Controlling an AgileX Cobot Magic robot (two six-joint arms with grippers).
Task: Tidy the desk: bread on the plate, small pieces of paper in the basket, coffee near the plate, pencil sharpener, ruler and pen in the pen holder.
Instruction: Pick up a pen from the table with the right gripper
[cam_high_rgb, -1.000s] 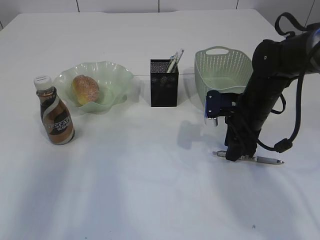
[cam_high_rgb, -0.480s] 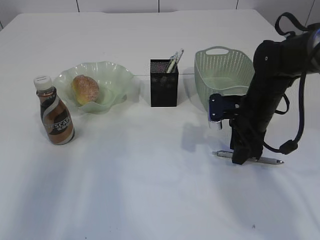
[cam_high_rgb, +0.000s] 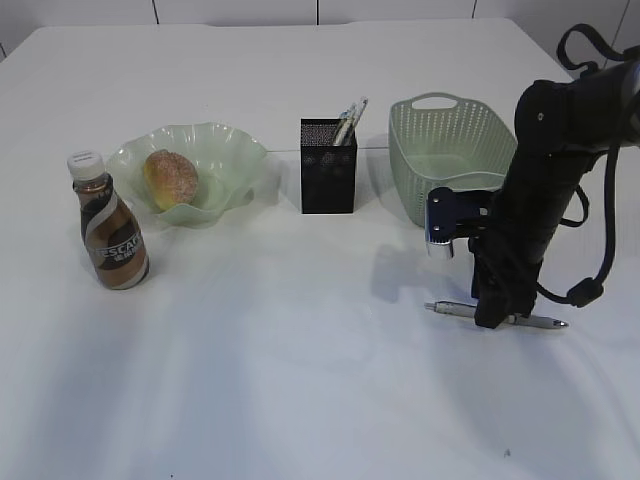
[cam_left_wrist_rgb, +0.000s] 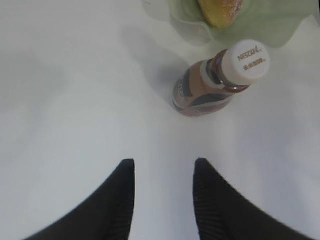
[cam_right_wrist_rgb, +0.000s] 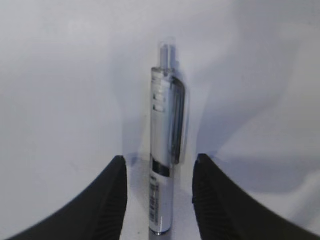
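Note:
A silver pen (cam_high_rgb: 536, 321) lies flat on the white desk (cam_high_rgb: 300, 350) at the right. My right gripper (cam_high_rgb: 490, 318) stands over it, open. In the right wrist view the pen (cam_right_wrist_rgb: 165, 145) lies between the fingers of that gripper (cam_right_wrist_rgb: 160, 162) with a gap on each side. My left gripper (cam_left_wrist_rgb: 164, 162) is open and empty, short of the coffee (cam_left_wrist_rgb: 210, 90). The coffee (cam_high_rgb: 112, 235) stands beside the plate (cam_high_rgb: 232, 160), which holds the bread (cam_high_rgb: 172, 178). The ruler (cam_high_rgb: 352, 118) sticks out of the pen holder (cam_high_rgb: 328, 175). The pencil sharpener and small pieces of paper are out of view.
The green basket (cam_high_rgb: 445, 135) stands just behind the right arm, right of the pen holder. The plate's rim (cam_left_wrist_rgb: 285, 27) and the bread (cam_left_wrist_rgb: 220, 7) show at the top of the left wrist view. The left arm does not show in the exterior view.
The right arm has shifted a little to the right along the pen, its jaws staying at the same width. The pen and everything else lie where they were.

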